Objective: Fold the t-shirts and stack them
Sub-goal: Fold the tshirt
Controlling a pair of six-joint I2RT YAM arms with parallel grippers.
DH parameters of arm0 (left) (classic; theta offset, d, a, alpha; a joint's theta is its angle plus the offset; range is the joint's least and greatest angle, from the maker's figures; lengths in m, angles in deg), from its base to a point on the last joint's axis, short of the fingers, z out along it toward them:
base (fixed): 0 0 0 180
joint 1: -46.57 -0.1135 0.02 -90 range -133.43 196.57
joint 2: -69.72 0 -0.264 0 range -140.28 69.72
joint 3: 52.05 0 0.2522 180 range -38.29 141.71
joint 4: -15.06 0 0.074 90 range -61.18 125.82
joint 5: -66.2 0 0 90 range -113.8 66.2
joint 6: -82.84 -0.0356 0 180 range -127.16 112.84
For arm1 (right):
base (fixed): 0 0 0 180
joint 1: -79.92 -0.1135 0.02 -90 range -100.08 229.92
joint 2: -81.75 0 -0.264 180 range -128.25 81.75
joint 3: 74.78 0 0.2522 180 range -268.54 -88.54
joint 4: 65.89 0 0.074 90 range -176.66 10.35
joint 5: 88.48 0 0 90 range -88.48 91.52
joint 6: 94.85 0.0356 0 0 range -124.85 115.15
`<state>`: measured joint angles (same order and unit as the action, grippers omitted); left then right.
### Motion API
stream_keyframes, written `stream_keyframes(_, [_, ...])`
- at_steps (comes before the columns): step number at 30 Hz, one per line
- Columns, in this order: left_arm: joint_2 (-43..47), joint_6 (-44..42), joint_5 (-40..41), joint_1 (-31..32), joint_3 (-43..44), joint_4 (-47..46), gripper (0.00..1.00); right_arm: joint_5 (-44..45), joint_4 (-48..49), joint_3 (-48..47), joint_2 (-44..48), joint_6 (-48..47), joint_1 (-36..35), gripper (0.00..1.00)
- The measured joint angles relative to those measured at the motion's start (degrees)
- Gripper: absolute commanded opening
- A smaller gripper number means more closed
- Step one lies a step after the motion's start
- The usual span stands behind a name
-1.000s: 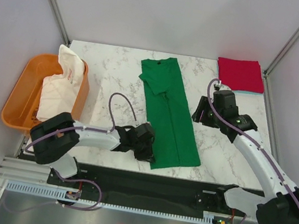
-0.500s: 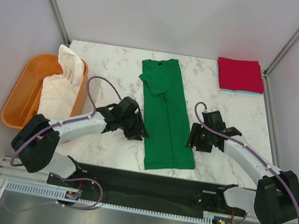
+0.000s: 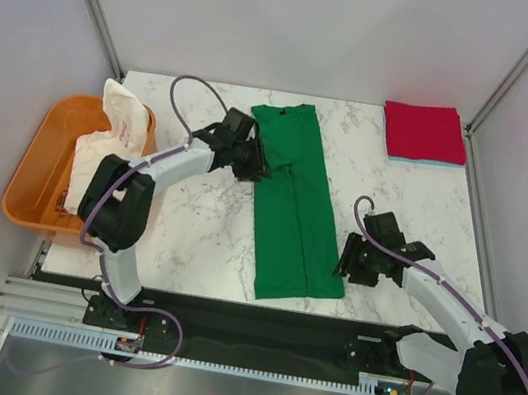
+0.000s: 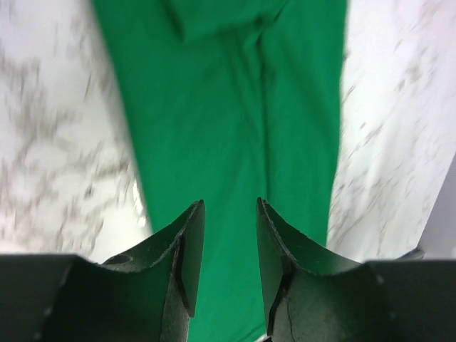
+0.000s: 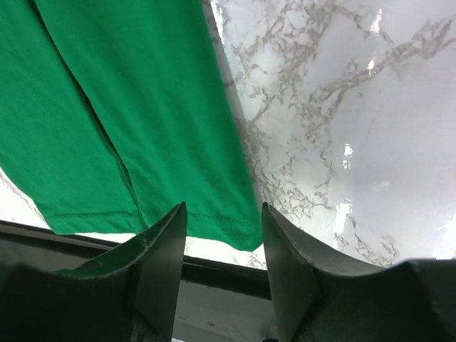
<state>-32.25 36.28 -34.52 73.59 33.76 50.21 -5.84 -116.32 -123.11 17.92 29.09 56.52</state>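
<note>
The green t-shirt [image 3: 293,203] lies flat in a long folded strip down the middle of the marble table [image 3: 177,234]. My left gripper [image 3: 257,166] is open, over the strip's upper left edge near the sleeve; the left wrist view shows green cloth [image 4: 228,114] under the open jaws. My right gripper [image 3: 344,264] is open beside the strip's near right corner; the right wrist view shows that hem corner [image 5: 228,221] between the fingers. A folded red t-shirt [image 3: 423,131] sits at the far right on a pale blue one [image 3: 447,164]. A white t-shirt with red print [image 3: 110,147] fills the tub.
The orange plastic tub [image 3: 35,159] stands off the table's left edge. Grey walls and metal posts close in the back corners. The table's near edge [image 5: 214,271] runs just below the shirt's hem, with the black base rail [image 3: 253,323] in front of it.
My left gripper moved from the shirt's near left corner up along its left edge to the sleeve area. My right gripper moved from the far right side down to the near right corner.
</note>
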Motion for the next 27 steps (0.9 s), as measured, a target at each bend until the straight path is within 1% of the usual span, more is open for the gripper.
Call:
stream_keyframes(2, [-3.7, -1.2, 0.0, -0.7, 5.9, -0.3, 0.42, 0.7, -0.5, 0.3, 0.8, 1.1, 0.0, 0.51])
stream_keyframes(7, [-14.0, -3.4, -0.4, -1.5, 20.1, -0.5, 0.42, 1.7, -1.0, 1.8, 2.0, 3.4, -0.1, 0.39])
stream_keyframes(8, [-16.1, -3.7, -0.5, -1.6, 22.7, -0.5, 0.42, 1.9, -1.1, 2.1, 1.9, 3.8, -0.1, 0.35])
stream_keyframes(10, [-19.7, -4.0, -1.0, -1.9, 26.6, -0.6, 0.42, 2.3, -1.1, 2.7, 1.9, 4.6, -0.2, 0.32])
stream_keyframes(13, [-25.0, -4.1, -1.8, -2.6, 31.7, -0.4, 0.43, 3.0, -1.0, 4.0, 1.9, 5.9, -0.5, 0.24])
stream_keyframes(14, [-26.4, -4.1, -1.9, -2.9, 32.9, -0.5, 0.42, 3.2, -0.8, 4.6, 1.9, 6.4, -0.7, 0.16])
stream_keyframes(17, [-31.3, -4.1, -2.5, -4.1, 37.0, -0.4, 0.42, 3.8, 0.2, 6.5, 1.7, 8.2, -1.6, 0.05])
stream_keyframes(21, [-38.3, -4.1, -3.6, -6.1, 43.2, -0.3, 0.43, 4.5, 1.8, 7.8, 2.5, 12.2, -4.2, 0.03])
stream_keyframes(23, [-41.1, -4.1, -5.8, -6.9, 46.8, -0.2, 0.44, 5.3, 2.8, 8.2, 2.9, 14.2, -5.6, 0.02])
stream_keyframes(27, [-46.7, -4.1, -7.0, -8.1, 56.0, -0.2, 0.46, 6.3, 5.5, 9.0, 3.3, 17.9, -8.3, 0.01])
